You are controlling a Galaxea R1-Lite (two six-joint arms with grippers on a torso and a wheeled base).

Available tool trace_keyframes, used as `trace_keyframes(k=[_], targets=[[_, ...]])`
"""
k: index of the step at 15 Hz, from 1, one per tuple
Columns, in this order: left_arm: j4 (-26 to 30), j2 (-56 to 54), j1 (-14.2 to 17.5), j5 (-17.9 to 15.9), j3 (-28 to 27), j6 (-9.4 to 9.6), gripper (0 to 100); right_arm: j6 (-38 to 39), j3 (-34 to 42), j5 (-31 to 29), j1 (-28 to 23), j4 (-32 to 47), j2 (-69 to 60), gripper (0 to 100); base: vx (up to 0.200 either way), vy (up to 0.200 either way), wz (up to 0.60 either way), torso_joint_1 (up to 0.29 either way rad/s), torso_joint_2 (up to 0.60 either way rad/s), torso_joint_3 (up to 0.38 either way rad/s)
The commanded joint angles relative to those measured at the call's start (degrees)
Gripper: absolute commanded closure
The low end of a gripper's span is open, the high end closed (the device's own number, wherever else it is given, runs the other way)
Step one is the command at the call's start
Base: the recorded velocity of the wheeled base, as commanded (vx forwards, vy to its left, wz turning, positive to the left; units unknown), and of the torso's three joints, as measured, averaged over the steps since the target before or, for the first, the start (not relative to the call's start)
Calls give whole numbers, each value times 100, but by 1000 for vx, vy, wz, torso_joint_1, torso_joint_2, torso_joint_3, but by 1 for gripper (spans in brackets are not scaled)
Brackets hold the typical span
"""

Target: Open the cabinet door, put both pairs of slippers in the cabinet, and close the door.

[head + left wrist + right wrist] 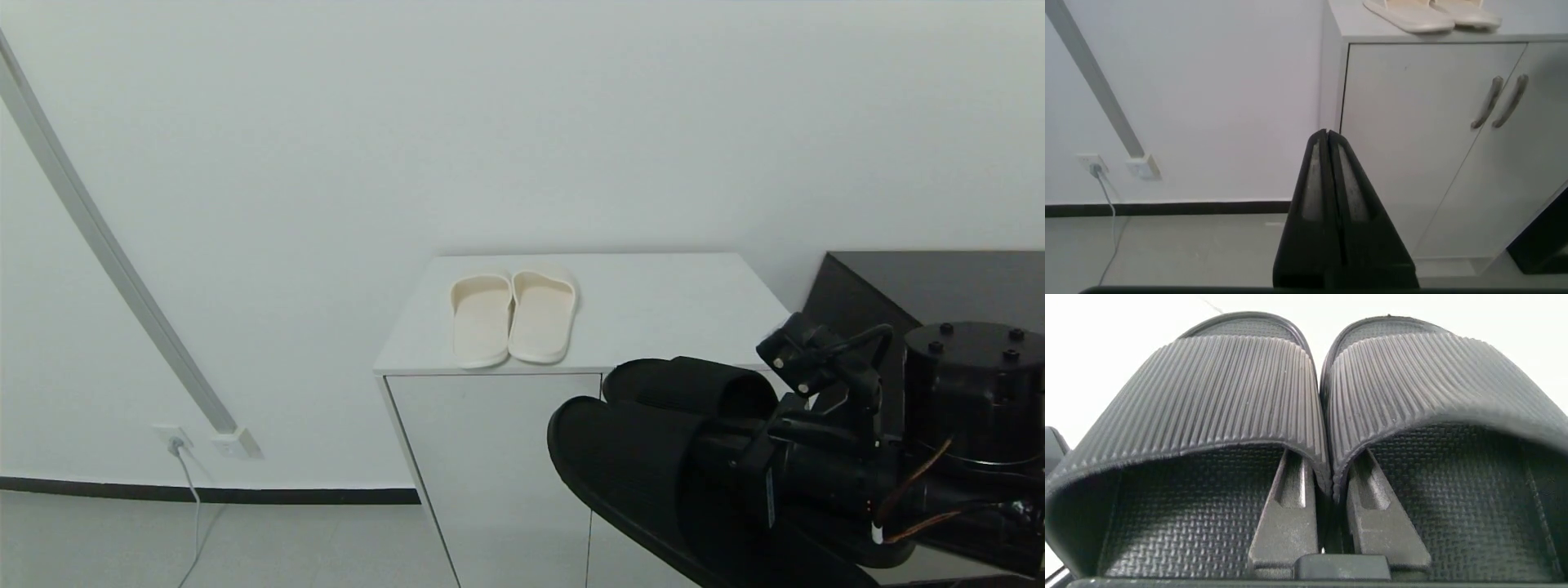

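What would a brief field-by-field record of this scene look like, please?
Cabinet: white two-door cabinet, doors closed
On top: pair of cream smooth slide slippers, side by side
Right gripper: shut on pair of black ribbed slide slippers, held before the cabinet front
Left gripper: shut, empty, facing the cabinet

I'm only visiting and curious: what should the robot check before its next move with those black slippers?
1. Black slippers gripped by right jaws: ok, both held.
2. Cabinet doors open: not ok, both shut.
3. Left jaws free for the handles: ok, shut, empty.
4. Cream slippers lying steady on cabinet top: ok.
5. Room inside: cannot tell, doors hide it.
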Motion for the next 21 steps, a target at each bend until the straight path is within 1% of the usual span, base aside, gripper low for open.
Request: trace_keyframes(k=[1,10,11,13,17,18,20,21], targets=[[0,5,-2,2,0,0,100,-7,104,-7,8,-139,-3,100,0,0,0,-222,525,295],[0,5,-2,2,0,0,100,-59,218,2,17,-201,58,100,0,0,0,-214,540,318],[-9,5,-2,37,-9,-79,100,-77,227,2,17,-201,58,100,0,0,0,-193,505,315],[-9,5,-2,19,0,-61,100,-77,244,2,8,-201,67,100,0,0,0,-188,515,322],[0,14,-2,2,-9,-88,100,-86,314,11,34,-201,58,100,0,0,0,-166,497,324],[0,14,-2,2,-9,-79,0,-86,332,11,34,-209,50,100,0,0,0,-149,476,325],[0,5,-2,2,-9,-105,0,-86,332,11,34,-236,50,100,0,0,0,-134,471,327],[0,5,-2,11,-9,-61,0,-86,341,11,34,-236,50,100,0,0,0,-119,476,349]])
